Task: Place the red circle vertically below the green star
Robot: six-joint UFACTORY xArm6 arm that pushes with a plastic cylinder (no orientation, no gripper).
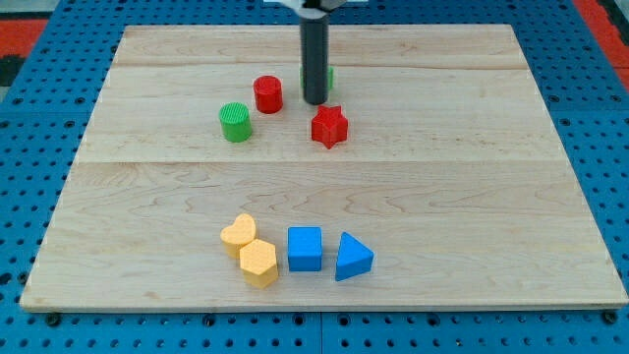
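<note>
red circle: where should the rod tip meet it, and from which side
No gripping: push the red round block on its curved wall at the view's upper left, through its centre, so it slides right and down, beneath the green block half hidden behind my tip. Off-centre contact would probably let it slip aside. Mind the red star block.

The pale wooden worktop [472, 197] shows light grain and plank seams with a smooth, matt finish. At its 12 o'clock stands the dark rod, matt black, ending in my tip [314, 101]. The red circle block [267, 94], ribbed green cylinder block [235, 122] and red star block [330, 127] look like matt plastic. Around the worktop lies blue perforated board [29, 147], dull in sheen.
</note>
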